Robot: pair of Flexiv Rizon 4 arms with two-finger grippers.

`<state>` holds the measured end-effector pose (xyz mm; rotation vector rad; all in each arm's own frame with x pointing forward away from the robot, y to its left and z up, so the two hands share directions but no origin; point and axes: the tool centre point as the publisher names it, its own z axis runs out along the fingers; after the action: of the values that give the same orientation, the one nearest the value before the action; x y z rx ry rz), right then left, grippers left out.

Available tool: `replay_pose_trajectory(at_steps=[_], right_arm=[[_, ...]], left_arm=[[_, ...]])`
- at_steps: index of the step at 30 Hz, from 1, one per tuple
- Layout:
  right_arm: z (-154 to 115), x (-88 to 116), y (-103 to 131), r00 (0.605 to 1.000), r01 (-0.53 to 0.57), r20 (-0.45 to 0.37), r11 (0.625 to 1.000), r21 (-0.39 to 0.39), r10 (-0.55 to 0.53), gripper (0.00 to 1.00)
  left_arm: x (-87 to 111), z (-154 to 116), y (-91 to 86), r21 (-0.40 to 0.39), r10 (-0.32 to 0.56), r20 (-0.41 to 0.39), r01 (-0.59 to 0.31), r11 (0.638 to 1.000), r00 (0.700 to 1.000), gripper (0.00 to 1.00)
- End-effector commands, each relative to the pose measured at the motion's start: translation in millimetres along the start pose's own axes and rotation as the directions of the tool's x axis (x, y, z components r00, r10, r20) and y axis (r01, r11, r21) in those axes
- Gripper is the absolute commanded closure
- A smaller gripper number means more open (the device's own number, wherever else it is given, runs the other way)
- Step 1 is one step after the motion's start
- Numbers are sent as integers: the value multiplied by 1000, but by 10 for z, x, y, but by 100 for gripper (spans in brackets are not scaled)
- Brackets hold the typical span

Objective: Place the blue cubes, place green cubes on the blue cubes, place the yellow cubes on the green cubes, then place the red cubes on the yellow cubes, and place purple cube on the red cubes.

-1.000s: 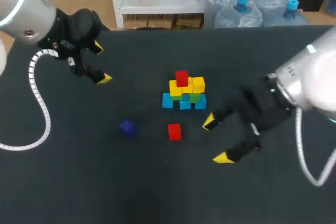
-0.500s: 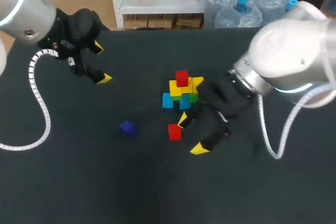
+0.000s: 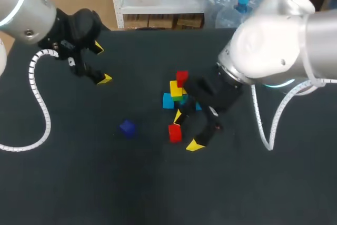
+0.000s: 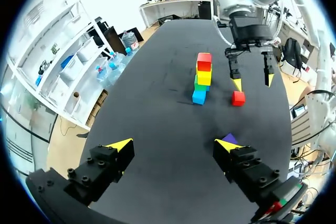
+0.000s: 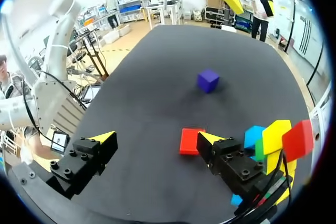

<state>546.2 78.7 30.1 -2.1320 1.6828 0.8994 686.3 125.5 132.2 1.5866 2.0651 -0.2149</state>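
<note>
Swinging in from the side, the right gripper (image 3: 186, 130) now hangs at the loose red cube (image 3: 175, 133) beside the stack (image 3: 175, 89), fingers apart (left gripper (image 3: 101, 64) too, unmoved), so grabbing probably comes next.

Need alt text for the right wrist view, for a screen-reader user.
The right gripper hangs open over the dark table, with a loose red cube between its fingers, close to one. The cube stack stands beside it, and a purple cube lies ahead.
</note>
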Motion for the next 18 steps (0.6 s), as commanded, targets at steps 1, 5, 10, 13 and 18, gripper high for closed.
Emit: replay_pose_trajectory(at_steps=[1,5,10,13,18], right_arm=[[6,-12,88,999,-7,-31,999,46,8,0],[26,-12,97,994,-5,-108,998,64,12,0],[53,-6,99,990,-7,-138,997,78,17,0],[81,-8,86,987,-6,-158,997,72,17,0],[122,-1,48,982,-5,-187,998,62,17,0]], left_arm=[[11,4,12,3,3,5,-3,1000,1000,0],[11,4,12,3,3,5,-3,1000,1000,0],[11,4,12,3,3,5,-3,1000,1000,0],[11,4,12,3,3,5,-3,1000,1000,0],[11,4,12,3,3,5,-3,1000,1000,0]])
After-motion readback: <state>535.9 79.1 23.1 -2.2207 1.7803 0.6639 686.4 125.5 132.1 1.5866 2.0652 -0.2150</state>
